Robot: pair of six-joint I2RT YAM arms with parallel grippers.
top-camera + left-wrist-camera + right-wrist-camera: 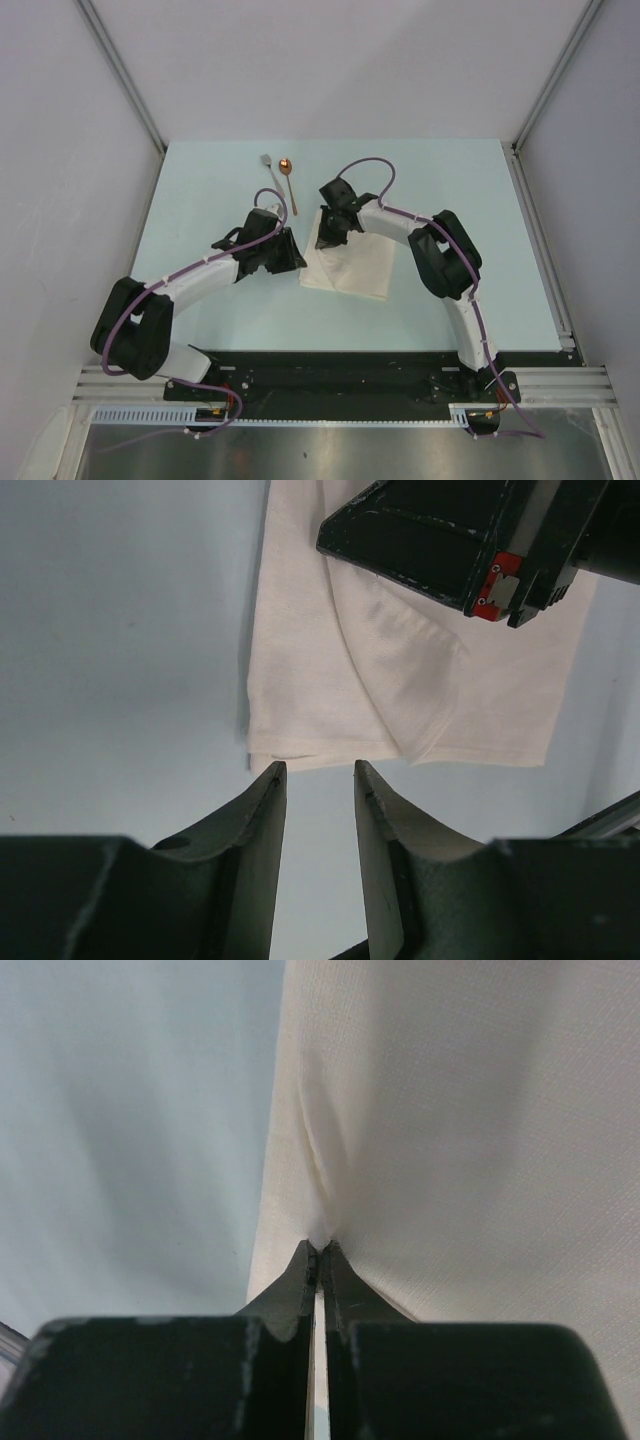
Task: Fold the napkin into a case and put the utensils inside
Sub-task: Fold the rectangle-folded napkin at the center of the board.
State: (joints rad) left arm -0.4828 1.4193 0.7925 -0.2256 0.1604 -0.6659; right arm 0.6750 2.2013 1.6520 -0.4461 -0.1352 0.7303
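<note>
At the far left edge of the napkin, the right claw is pinching the cloth. Its jaws are pressing together with only a hairline slit between them, and a small pucker is running up from the tips. Just left of the napkin, the left claw is hanging about half spread and gripping nothing. Its tips are pointing at the napkin's near left corner and stopping just short of the hem. They are not touching the table.

Only the top view is showing the fork and spoon, which are lying side by side beyond the napkin's far left corner, well apart from the cloth. It is also showing the napkin lying as a rough square between the two arms.

The left wrist view is showing the layering most clearly, with one flap lying slantwise over the sheet below and its hem crossing towards the near edge. The right claw's black body is hanging over the far part of the cloth there.

Only the right wrist view is showing the pinch itself, close up, with bare table left of the napkin.
</note>
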